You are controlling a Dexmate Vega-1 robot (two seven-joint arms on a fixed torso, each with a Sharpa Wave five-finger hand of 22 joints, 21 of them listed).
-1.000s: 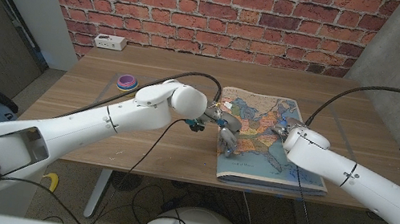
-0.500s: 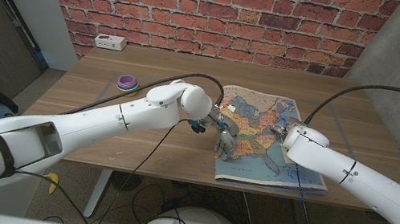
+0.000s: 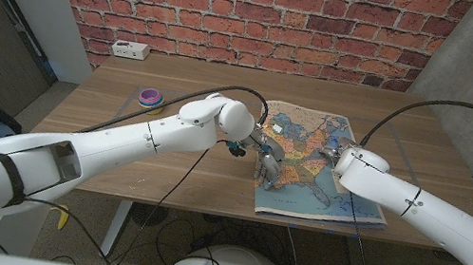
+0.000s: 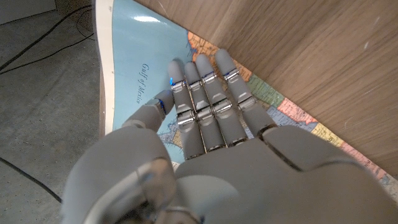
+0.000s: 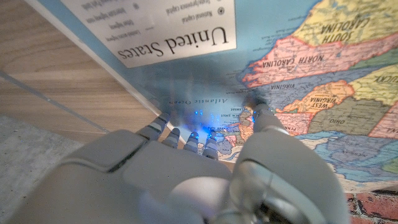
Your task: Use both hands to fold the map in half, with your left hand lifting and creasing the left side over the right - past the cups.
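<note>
I've got the map (image 3: 316, 165) lying on the table (image 3: 164, 164), right of center, w/ my left hand (image 3: 266, 162) on its left part, fingers (image 4: 208, 99) straight, together, gripping nothing. Right hand (image 3: 340, 159) sits on the map's right part, fingers straight, resting on the paper; it grips nothing. Cups (image 3: 150, 96) sit well left.

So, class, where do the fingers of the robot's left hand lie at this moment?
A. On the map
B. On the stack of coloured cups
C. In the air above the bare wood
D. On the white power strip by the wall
A: the left hand has its fingers stretched out on the printed map, far from the cups.
</note>
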